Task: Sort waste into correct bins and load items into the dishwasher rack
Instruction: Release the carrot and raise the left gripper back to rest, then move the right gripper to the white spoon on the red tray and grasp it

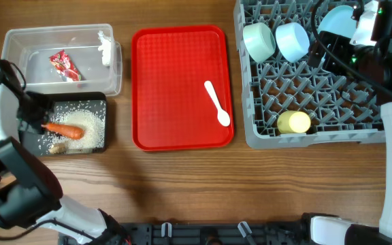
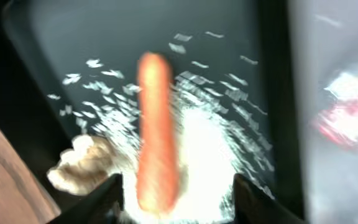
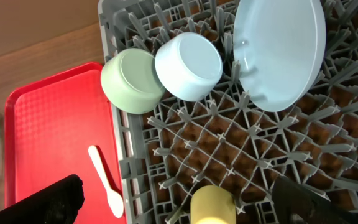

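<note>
My right pincer (image 3: 179, 200) hangs wide above the rack (image 3: 229, 155) — the spoon (image 3: 103, 176) lies just off the rack's left side, lengthwise along that side.

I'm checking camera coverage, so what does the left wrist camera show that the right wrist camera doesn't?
Only the left wrist view: the black tray holding the carrot, rice grains and brown scrap, with the red wrapper blurred beside it. Only the right wrist view: the rack with the green bowl, blue bowl, plate and yellow cup, plus the spoon on the red tray. Both: the wooden table.
</note>
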Motion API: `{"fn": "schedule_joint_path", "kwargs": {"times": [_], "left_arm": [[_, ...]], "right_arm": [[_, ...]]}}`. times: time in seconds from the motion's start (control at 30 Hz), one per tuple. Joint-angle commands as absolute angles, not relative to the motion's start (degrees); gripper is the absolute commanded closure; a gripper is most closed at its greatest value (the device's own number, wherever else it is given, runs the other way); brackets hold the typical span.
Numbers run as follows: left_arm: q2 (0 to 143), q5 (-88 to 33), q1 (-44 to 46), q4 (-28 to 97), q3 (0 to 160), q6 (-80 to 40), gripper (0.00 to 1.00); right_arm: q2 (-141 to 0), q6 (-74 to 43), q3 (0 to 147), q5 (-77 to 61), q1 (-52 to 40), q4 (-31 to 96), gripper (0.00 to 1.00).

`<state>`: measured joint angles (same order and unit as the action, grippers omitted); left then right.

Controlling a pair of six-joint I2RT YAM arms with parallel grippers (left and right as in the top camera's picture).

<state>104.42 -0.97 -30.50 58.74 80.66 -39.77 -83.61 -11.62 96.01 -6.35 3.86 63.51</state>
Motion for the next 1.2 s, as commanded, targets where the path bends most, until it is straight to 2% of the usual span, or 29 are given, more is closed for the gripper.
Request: {"fn": "schedule_joint_path", "kwargs": {"times": [0.0,0.1,0.17,0.33,0.4,0.43,0.63,0.73,0.87,1.17], "left_arm": [[99.39,-11.81,-28.82,62.48,87.07,-26.26,0.35],[96.86,-12.67,-24.12,65.56,88.55,-24.18,0.27],[95.37,-12.78,-21.45,66.24,88.55,-24.18,0.25],[92.09,-12.8,-15.49,65.01,88.55,-24.21,0.12],[91.11,-12.36,-13.87,63.29,88.55,-24.18,0.02],[90.8,-12.51,-13.3,62.35,88.55,-24.36,0.0],[90.65,-14.17,-12.95,62.33,88.53,-24.43,0.0],[90.65,-14.37,-12.67,63.13,88.53,-24.23,0.0],[90.65,-14.09,-11.57,64.18,88.51,-22.65,0.0],[90.65,-14.15,-10.72,64.77,88.51,-22.72,0.0]], "right_arm": [[-82.26,-10.52,95.98,-6.72,3.81,63.53,0.0],[-82.28,-8.67,95.98,-14.48,3.25,62.85,0.0],[-82.28,-9.37,95.98,-18.04,1.74,62.08,0.0],[-83.85,-11.16,95.98,-17.23,-7.6,59.02,0.0],[-85.89,-12.16,95.98,-14.79,-12.47,58.96,0.01],[-87.22,-12.03,95.98,-14.0,-14.74,59.13,0.01],[-96.64,-8.95,95.98,-12.36,-23.81,60.55,0.14],[-102.02,-7.9,95.98,-11.64,-25.85,61.8,0.17],[-109.21,-5.98,95.96,-11.38,-28.01,62.59,0.28],[-120.68,-4.23,95.98,-8.6,-28.97,59.77,0.31]]}}
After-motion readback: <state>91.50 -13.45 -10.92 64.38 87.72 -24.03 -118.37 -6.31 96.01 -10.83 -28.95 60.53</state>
